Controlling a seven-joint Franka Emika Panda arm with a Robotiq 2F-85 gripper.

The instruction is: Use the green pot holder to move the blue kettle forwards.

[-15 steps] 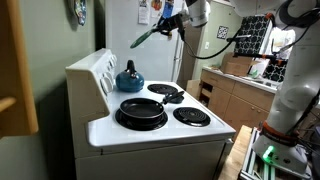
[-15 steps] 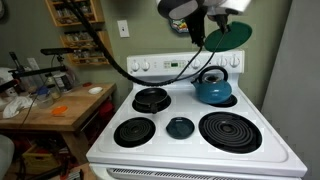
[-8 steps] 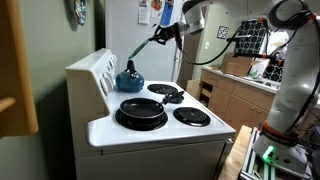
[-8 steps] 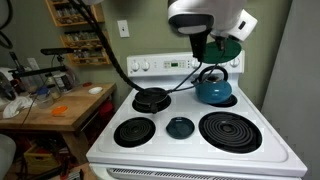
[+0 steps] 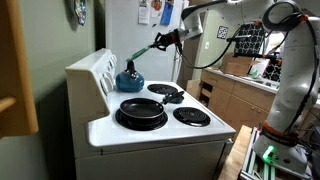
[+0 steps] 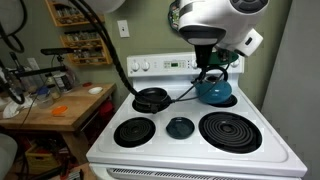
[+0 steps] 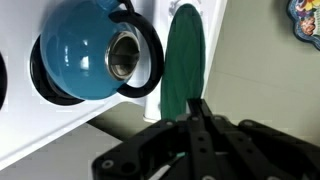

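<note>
The blue kettle (image 5: 128,77) (image 6: 213,91) stands on a back burner by the stove's control panel. In the wrist view the kettle (image 7: 82,60) fills the upper left, its dark arched handle (image 7: 152,50) towards me. My gripper (image 7: 197,105) is shut on the lower edge of the green pot holder (image 7: 185,55). The cloth stands just right of the handle, and I cannot tell if they touch. In an exterior view the gripper (image 5: 164,41) hovers above and beside the kettle, and the pot holder (image 5: 145,50) slants down towards it. In the wrist view the gripper's body (image 6: 205,45) hides only the lower end of the cloth.
A black frying pan (image 5: 141,112) (image 6: 152,99) sits on the burner beside the kettle. A small dark round object (image 6: 180,127) lies at the stove's centre. The raised control panel (image 6: 175,66) backs the stove. A cluttered wooden counter (image 6: 50,105) stands alongside.
My gripper has carried the pot holder almost straight down, from high above to just beside the kettle's handle. The kettle and pan have not moved.
</note>
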